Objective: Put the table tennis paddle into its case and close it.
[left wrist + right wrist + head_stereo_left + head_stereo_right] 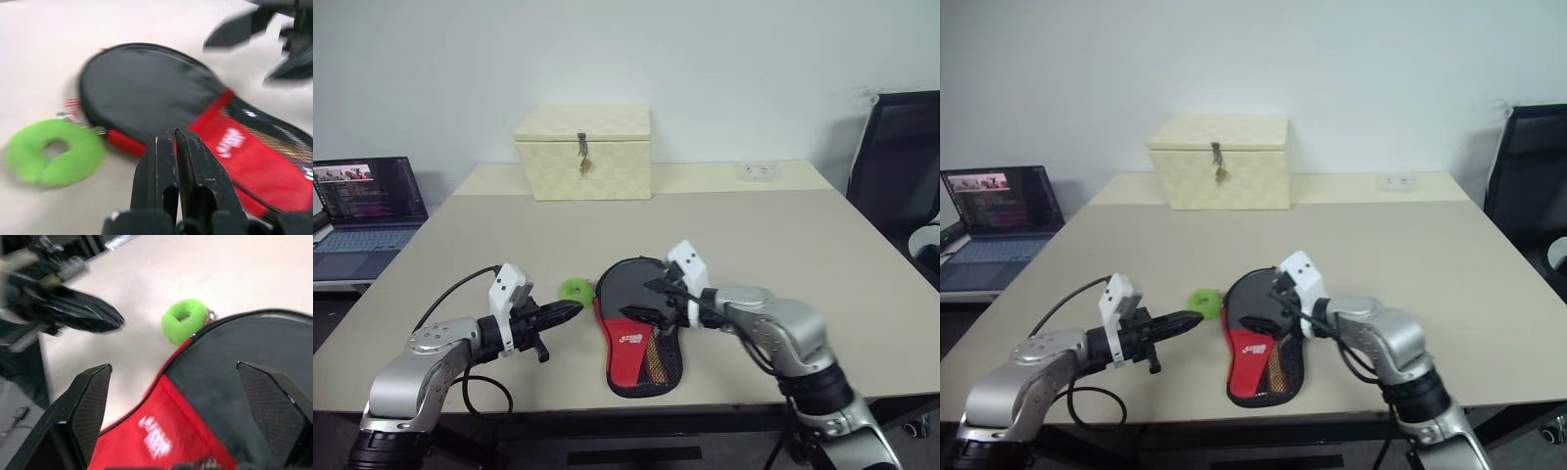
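The case [636,338] lies flat near the table's front edge, a black paddle-shaped cover with a red logo panel [234,147] and a mesh pocket. Its green ring tag [574,289] rests on the table at the case's left rim. The paddle is hidden from view. My left gripper [572,309] is shut and empty, pointing at the case's left edge, just in front of the tag. My right gripper [641,300] hovers open over the round black part of the case [230,396], one finger [90,401] on each side, nothing between them.
A cream checkered latched box [584,152] stands at the back of the table [783,245]. A small clear item [759,171] lies at the back right. An open laptop [362,211] sits off to the left, a black chair [901,166] at the right.
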Controlling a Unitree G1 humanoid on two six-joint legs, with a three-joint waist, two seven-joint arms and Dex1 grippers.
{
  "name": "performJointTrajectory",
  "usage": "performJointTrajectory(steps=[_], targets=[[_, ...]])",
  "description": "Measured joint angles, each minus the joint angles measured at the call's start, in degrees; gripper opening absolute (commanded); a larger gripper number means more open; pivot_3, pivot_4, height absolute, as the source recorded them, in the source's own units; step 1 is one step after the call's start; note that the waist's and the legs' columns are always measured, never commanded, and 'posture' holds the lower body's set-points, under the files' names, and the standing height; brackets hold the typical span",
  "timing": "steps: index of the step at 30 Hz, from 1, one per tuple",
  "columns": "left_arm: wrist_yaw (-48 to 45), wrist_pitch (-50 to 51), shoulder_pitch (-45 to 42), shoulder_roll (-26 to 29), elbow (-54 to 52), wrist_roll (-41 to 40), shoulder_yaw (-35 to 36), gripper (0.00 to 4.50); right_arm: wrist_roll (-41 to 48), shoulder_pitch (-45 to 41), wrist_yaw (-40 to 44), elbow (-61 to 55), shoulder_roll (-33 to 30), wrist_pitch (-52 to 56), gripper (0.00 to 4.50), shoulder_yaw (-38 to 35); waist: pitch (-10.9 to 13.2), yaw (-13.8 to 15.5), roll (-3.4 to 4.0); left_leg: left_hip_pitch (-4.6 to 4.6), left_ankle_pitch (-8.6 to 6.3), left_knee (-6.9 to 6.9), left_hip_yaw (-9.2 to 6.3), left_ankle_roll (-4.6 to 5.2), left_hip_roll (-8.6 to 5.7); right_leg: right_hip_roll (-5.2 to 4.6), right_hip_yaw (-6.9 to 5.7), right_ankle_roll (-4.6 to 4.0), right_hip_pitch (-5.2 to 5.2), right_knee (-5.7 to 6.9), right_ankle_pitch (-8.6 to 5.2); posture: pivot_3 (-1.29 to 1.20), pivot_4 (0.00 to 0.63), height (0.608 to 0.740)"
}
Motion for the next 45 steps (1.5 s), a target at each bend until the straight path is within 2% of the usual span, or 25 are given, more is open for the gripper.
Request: performJointTrajectory(steps=[4, 8, 13, 20, 27, 30, 36, 40, 45], targets=[[5.14, -1.76, -3.92, -1.24, 6.06, 3.46, -0.26, 1.14, -3.97, 0.16, -0.21, 6.24, 2.80, -5.70, 4.50, 2.46, 0.00, 0.37, -0.05, -0.04, 0.01, 0.01, -0.03, -0.01, -0.05, -0.06, -0.05, 0.01, 0.00, -0.01, 0.01, 0.00, 0.150, 0.740], [7.32, -5.00, -8.58, -2.40, 12.06, 6.91, -1.95, 2.52, -6.17, 0.91, -0.38, 8.10, 3.84, -7.55, 4.50, 3.49, -0.02, 0.53, -0.07, -0.03, 0.01, 0.01, -0.05, -0.02, -0.07, -0.07, -0.05, 0.01, 0.00, 0.01, 0.02, 0.00, 0.150, 0.740], [8.29, -9.85, -17.89, -4.39, 27.85, 13.21, -6.92, 4.34, -6.79, 2.52, -0.65, 7.78, 4.12, -7.31, 4.50, 3.46, -0.03, 0.95, -0.09, -0.03, 0.02, 0.02, -0.01, -0.04, -0.08, -0.03, -0.10, 0.01, 0.00, 0.03, 0.02, 0.00, 0.150, 0.740], [4.60, -14.30, -27.61, -5.71, 47.47, 17.85, -10.18, 4.34, -8.35, 2.77, -1.73, 7.16, 3.88, -6.60, 4.50, 3.16, -0.03, 0.69, -0.09, -0.06, 0.03, 0.01, 0.00, -0.04, -0.11, -0.02, -0.13, 0.01, -0.03, 0.02, 0.02, 0.00, 0.150, 0.740], [0.39, -16.09, -30.32, -6.79, 52.40, 20.00, -11.23, 4.34, -8.37, 1.18, -2.25, 4.94, 4.78, -6.58, 4.50, 1.67, -0.04, 0.83, -0.10, -0.07, 0.03, 0.03, -0.02, -0.05, -0.13, -0.03, -0.14, 0.01, -0.02, 0.04, 0.02, 0.00, 0.150, 0.740], [-0.33, -16.31, -30.33, -6.92, 52.57, 20.30, -11.23, 3.75, -8.55, -0.75, -2.86, 5.66, 5.67, -7.82, 4.50, 0.66, -0.04, 0.84, -0.11, -0.07, 0.03, 0.03, -0.04, -0.06, -0.13, -0.04, -0.15, 0.01, -0.02, 0.04, 0.02, 0.00, 0.150, 0.740], [-1.64, -16.48, -30.32, -7.22, 52.83, 20.40, -11.49, 1.46, -11.94, -2.23, -3.54, 13.59, 6.81, -11.80, 4.50, 1.45, -0.06, 0.81, -0.13, -0.05, 0.04, 0.04, -0.01, -0.06, -0.12, -0.04, -0.14, 0.01, -0.01, 0.07, 0.02, 0.00, 0.150, 0.740], [-1.14, -17.34, -30.52, -7.22, 53.38, 21.21, -11.55, 0.13, -15.00, -1.34, -3.64, 16.75, 5.94, -12.73, 4.50, 3.14, -0.05, 0.80, -0.13, -0.05, 0.04, 0.04, -0.02, -0.06, -0.11, -0.04, -0.13, 0.01, -0.01, 0.08, 0.02, 0.00, 0.150, 0.740], [-0.06, -19.08, -33.29, -7.49, 57.75, 23.08, -12.47, 0.06, -16.80, -0.10, -3.09, 16.52, 5.52, -13.96, 4.50, 3.69, -0.08, 0.81, -0.15, 0.05, 0.07, 0.06, -0.03, -0.10, -0.13, -0.03, -0.15, 0.01, 0.05, 0.19, 0.02, 0.00, 0.150, 0.740]])
